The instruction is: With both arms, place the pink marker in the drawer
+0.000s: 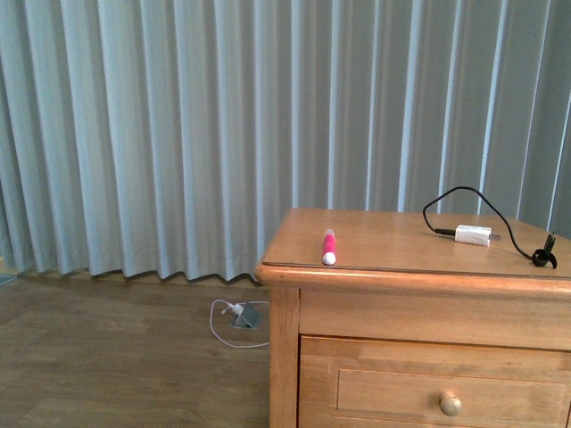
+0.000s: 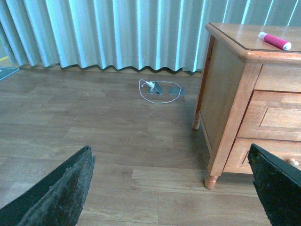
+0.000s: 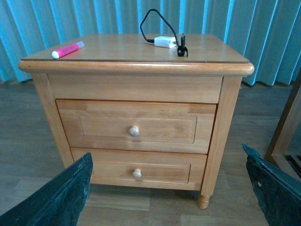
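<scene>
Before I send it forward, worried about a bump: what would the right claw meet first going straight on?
Probably the cabinet front, around the upper drawer; nothing shows in between, though depth is unclear.

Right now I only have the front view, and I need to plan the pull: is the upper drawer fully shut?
Observer: Yes. In the right wrist view the drawer sits flush and shut, its knob centred.
Operator: Anything under it I could grab by mistake?
Observer: A shallower lower drawer, also shut, with a similar knob.
Operator: Where are my tools?
Observer: Both are open. The right tool faces the front of the cabinet, and the left tool is over the floor beside the cabinet's side panel.
</scene>
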`<action>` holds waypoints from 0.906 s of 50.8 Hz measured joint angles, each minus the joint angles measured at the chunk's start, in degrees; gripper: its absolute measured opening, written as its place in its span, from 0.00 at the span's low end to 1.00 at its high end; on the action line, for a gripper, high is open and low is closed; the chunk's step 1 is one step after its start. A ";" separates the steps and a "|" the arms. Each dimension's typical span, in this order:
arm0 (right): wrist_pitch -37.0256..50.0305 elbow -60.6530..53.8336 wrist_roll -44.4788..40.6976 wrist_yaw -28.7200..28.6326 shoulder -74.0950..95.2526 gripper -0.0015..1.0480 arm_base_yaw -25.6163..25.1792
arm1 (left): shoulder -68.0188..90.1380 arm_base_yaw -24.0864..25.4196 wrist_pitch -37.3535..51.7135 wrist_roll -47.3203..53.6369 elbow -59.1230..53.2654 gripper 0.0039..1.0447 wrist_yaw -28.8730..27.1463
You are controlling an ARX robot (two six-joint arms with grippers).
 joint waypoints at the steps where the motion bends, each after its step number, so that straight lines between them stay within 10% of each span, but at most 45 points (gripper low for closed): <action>1: 0.00 0.00 0.00 0.00 0.00 0.92 0.00 | 0.00 0.00 0.00 0.00 0.00 0.95 -0.02; 25: -8.61 2.80 1.66 0.37 8.74 0.92 2.16 | 0.00 0.00 0.00 0.00 0.00 0.95 -0.02; 46: 30.71 16.39 6.08 6.34 69.18 0.92 10.97 | 0.00 0.00 0.00 -0.02 0.00 0.95 0.00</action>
